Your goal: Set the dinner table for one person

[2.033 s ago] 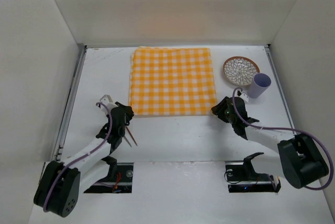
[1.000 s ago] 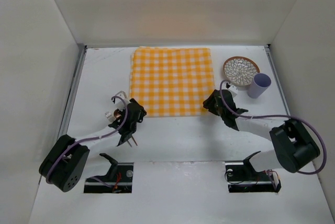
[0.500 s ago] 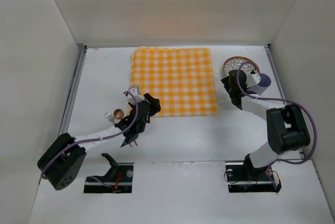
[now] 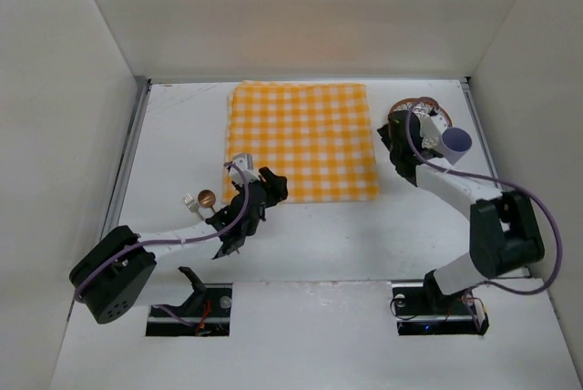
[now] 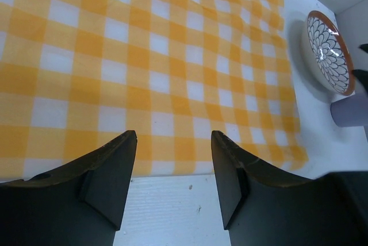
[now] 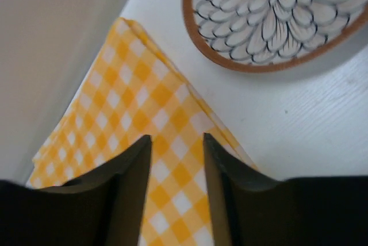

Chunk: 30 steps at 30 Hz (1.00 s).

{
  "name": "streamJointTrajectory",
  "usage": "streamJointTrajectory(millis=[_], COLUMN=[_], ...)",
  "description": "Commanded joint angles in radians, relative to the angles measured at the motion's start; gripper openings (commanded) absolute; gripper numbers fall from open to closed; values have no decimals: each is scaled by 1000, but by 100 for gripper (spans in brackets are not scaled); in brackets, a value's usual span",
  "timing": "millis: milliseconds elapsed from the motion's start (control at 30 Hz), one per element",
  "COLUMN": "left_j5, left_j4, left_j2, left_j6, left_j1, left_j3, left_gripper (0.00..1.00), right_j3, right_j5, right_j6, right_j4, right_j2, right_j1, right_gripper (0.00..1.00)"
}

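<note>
Claws gape, gripping nothing: left claw [image 5: 172, 142], right claw [image 6: 176, 142]. White desk [image 4: 310, 253] lies under everything; at its 2 o'clock, bowl [image 6: 276, 16] shows bare pattern, purple cup [image 4: 455, 142] just beside.

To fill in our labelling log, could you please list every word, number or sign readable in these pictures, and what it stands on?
No text can be read in any view.
The yellow-and-white checked cloth carries only its squares.
The round brown-rimmed dish carries only a dark petal pattern.
The pale lilac cup and the matte-white tabletop show no writing.
</note>
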Motion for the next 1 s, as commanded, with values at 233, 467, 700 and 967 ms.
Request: streamJointTrajectory(millis=[233,467,700,967], left_j5=[9,61,71,98], left_j4=[59,75,70,78], left_j2=[-38,-64,-87,-50], left_j6=[9,-21,-44,-70], left_j1=[46,110,122,132], left_j3=[-40,-73,-83,-80], left_gripper=[53,53,53,53], right_j3=[166,154,147,113], right_j5=[212,177,55,-18], right_j6=[-368,-411,-402,-398], right_j4=[-399,-457,-434,-379], right_j2=[-252,-226,-166,-100], right_j1=[-247,-341,-421,-447], right_gripper=[18,64,63,55])
